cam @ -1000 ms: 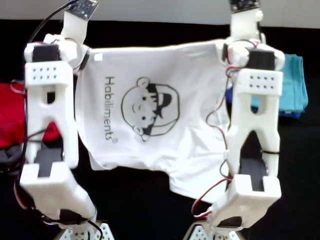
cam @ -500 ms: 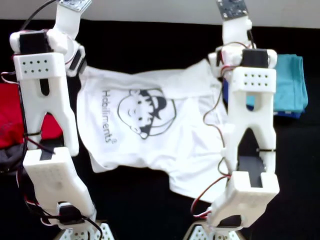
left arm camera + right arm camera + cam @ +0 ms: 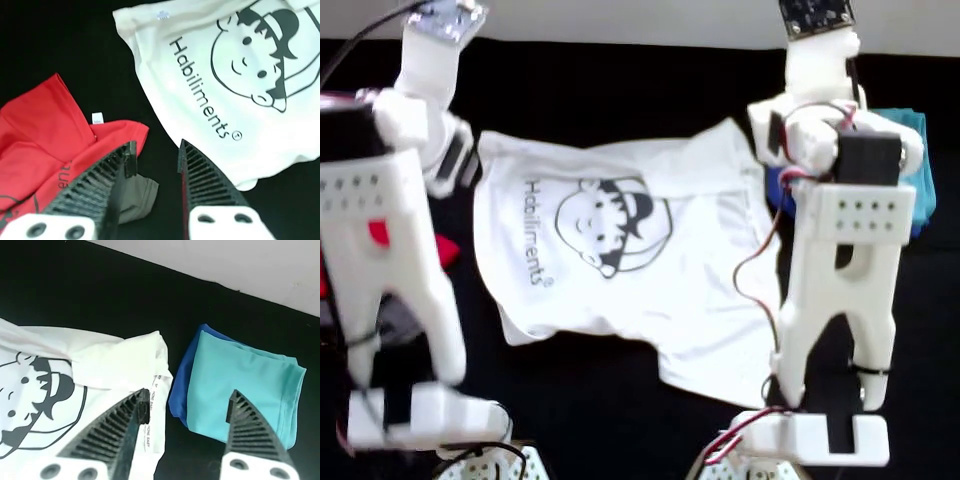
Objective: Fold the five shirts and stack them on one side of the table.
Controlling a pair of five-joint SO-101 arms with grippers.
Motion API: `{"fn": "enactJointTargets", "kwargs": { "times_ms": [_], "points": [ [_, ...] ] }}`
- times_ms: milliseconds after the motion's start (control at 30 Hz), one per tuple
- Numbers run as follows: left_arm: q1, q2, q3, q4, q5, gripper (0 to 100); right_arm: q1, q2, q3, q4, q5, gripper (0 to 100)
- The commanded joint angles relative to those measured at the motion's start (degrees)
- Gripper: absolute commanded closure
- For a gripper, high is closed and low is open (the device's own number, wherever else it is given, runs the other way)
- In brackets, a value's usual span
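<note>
High view: teal shirt point(image 3: 240, 385) atop blue shirt point(image 3: 180, 387), folded, right edge of table point(image 3: 620, 110); white shirt point(image 3: 620, 295) partly folded; left gripper point(image 3: 156, 147), right gripper point(image 3: 189, 394) partly open.

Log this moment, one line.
left gripper open | right gripper open | white printed cotton shirt partly folded | folded teal shirt atop blue shirt

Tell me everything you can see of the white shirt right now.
The white shirt is soft, light cloth, lying spread but wrinkled on the black table, print side up: a line-drawn capped face beside a row of lettering. A small label sits at one corner, and the corner near the teal shirt looks folded over. Its near edge is uneven. The left gripper and right gripper are open near its edges, holding nothing.
</note>
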Motion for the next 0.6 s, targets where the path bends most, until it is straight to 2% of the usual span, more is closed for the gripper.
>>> {"fn": "enactJointTargets", "kwargs": {
  "times_ms": [0, 100, 333, 433, 567],
  "points": [
    [1.5, -11.3, 16.2, 0.3, -0.1, 85, -2.0, -3.9, -0.1, 4.4, -0.2, 75.3],
    [1.5, -15.3, 28.2, -0.4, -1.1, 85, -2.5, -5.1, -0.1, 7.6, -0.3, 75.3],
    [1.5, -17.0, 50.7, -0.6, -11.0, 85, -6.2, -9.5, 0.0, 15.8, -0.3, 75.3],
    [1.5, -16.7, 57.3, -4.7, -10.1, 85, -6.5, -11.4, 0.0, 15.9, -0.3, 75.3],
    [2.2, -16.7, 65.5, -14.3, -5.6, 85, -6.5, -13.5, 2.4, 16.0, -0.3, 75.3]
  ]
}}
